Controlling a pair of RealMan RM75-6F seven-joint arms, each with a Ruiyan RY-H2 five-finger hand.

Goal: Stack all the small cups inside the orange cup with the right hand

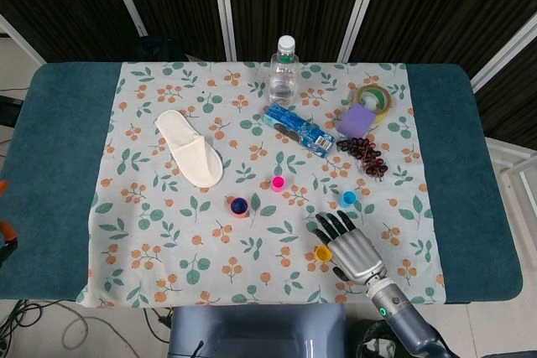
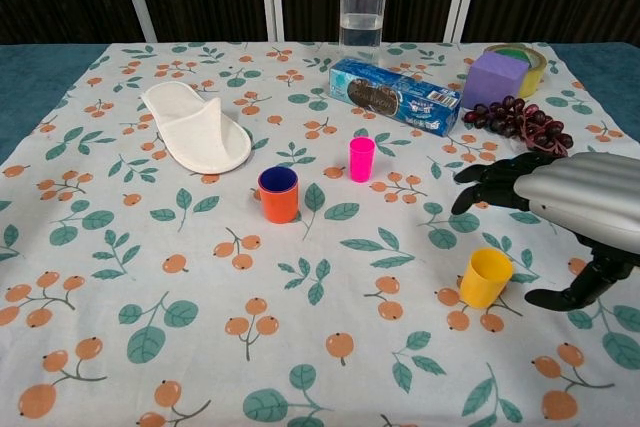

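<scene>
The orange cup [image 1: 239, 206] [image 2: 279, 194], with a dark blue cup nested in it, stands upright near the cloth's middle. A pink cup [image 1: 278, 183] [image 2: 361, 159] stands just behind and to its right. The light blue cup [image 1: 349, 198] shows in the head view; in the chest view the hand hides it. A yellow cup [image 1: 323, 252] [image 2: 485, 277] stands upright near the front edge. My right hand [image 1: 351, 246] [image 2: 565, 202] hovers open just right of the yellow cup, fingers spread above it and thumb low beside it, holding nothing. My left hand shows only at the far left edge of the head view.
A white slipper [image 1: 190, 148] lies at the left. At the back are a water bottle [image 1: 284, 70], a blue biscuit box [image 1: 299, 130], a purple block [image 1: 358, 121], a tape roll [image 1: 375, 98] and dark grapes [image 1: 364, 155]. The floral cloth [image 1: 168, 241] covers the table.
</scene>
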